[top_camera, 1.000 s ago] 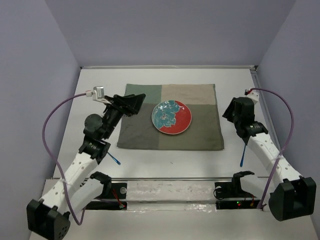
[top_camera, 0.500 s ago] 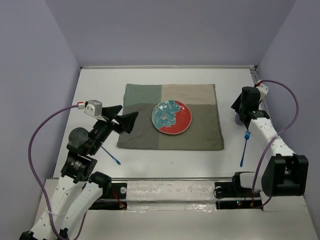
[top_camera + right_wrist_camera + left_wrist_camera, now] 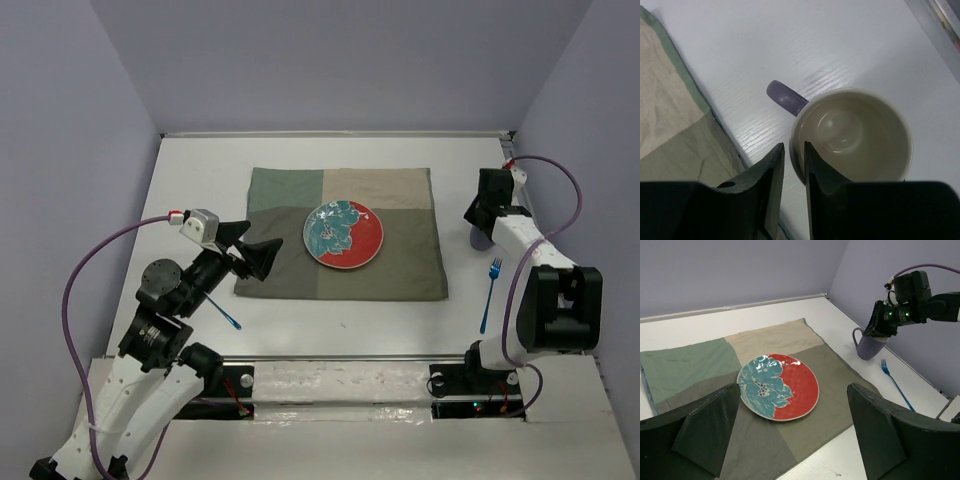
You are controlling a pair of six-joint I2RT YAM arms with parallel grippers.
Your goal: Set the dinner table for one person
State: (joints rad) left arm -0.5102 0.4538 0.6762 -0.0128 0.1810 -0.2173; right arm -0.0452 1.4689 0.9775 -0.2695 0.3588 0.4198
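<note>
— What's on the worktop (image 3: 200,170)?

— It's the broad white surface between the lavender walls. On it lies an olive-green four-patch placemat (image 3: 400,200), with a red and teal plate (image 3: 343,235) at its middle.

— And the left tool (image 3: 255,243)?

— It hangs above the placemat's left edge with its fingers spread wide and nothing between them. A blue utensil (image 3: 222,312) lies on the bare worktop under that arm; I can't tell which kind.

— The right tool (image 3: 795,150)?

— It's at a purple mug (image 3: 855,130), upright just beside the placemat's right edge. One finger is inside the cream interior and one outside, next to the handle (image 3: 785,97), drawn in close about the wall. I cannot tell whether they pinch it.

— Anything else?

— A blue fork (image 3: 489,295) lies right of the placemat, nearer the arm bases than the mug.
</note>
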